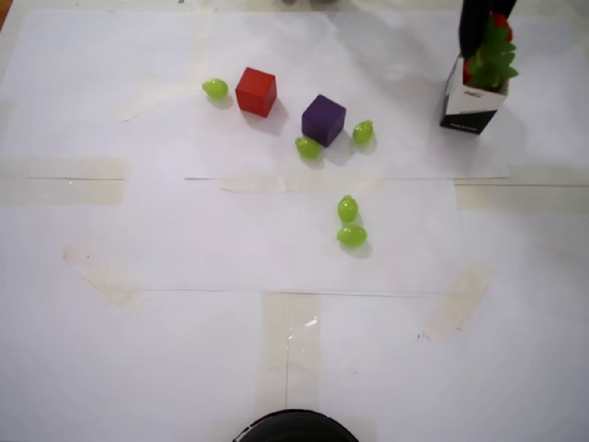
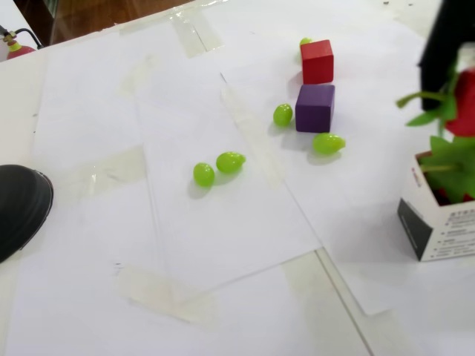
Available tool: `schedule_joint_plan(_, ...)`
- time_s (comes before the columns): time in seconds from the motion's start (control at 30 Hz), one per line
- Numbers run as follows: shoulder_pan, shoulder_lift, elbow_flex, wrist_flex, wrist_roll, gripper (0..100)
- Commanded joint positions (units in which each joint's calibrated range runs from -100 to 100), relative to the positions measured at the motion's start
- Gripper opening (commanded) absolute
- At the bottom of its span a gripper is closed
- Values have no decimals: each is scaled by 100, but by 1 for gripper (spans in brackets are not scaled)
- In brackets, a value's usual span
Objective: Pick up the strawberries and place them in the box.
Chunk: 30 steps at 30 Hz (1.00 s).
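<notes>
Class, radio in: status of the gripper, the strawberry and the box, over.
Gripper above the box, shut on a strawberry. Green leaves already poking out of box. Cubes and grapes well clear, nothing in the way.
</notes>
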Motion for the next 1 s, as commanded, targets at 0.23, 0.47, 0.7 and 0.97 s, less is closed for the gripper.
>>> schedule_joint_plan(0.23,-390,-669,1095,-983,-127,15)
schedule_joint_plan(0.47,-382,-781,1986,-1906,-132,15)
schedule_joint_plan(0.7,-353,-858,1967,-1898,-142,15)
schedule_joint_plan(0.97,-221,-884,1367,-1351,-20,15)
